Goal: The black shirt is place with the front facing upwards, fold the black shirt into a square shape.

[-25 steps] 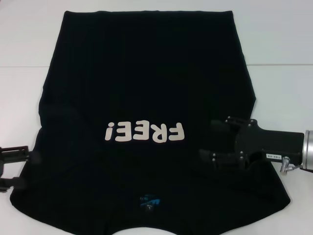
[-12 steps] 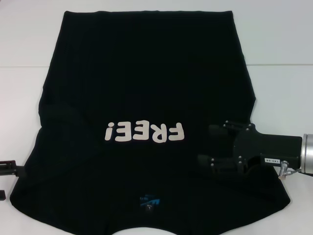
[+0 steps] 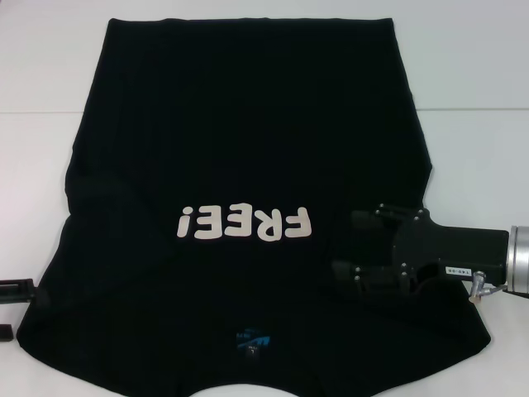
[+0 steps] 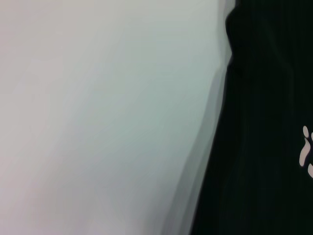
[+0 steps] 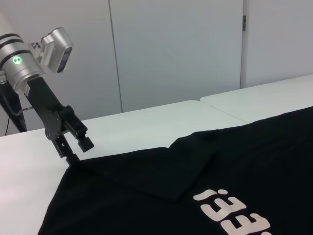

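The black shirt (image 3: 248,124) lies spread front up on the white table, its white "FREE!" lettering (image 3: 245,223) and blue neck label (image 3: 252,339) toward my near side. One sleeve (image 5: 190,161) lies folded in over the body. My right gripper (image 3: 343,246) hovers open over the shirt's right side, beside the lettering. My left gripper (image 3: 8,310) is open at the far left, just off the shirt's edge; the right wrist view shows this left gripper (image 5: 76,147) beside the shirt's corner. In the left wrist view, the shirt's edge (image 4: 264,147) runs against bare table.
The white table (image 3: 479,66) extends past the shirt on both sides and beyond it, with a seam (image 3: 471,109) running across. Pale wall panels (image 5: 171,49) stand behind the table's far edge.
My left gripper has drawn back off the shirt toward the near left, almost out of the head view. The right gripper shifted slightly nearer and stayed open.
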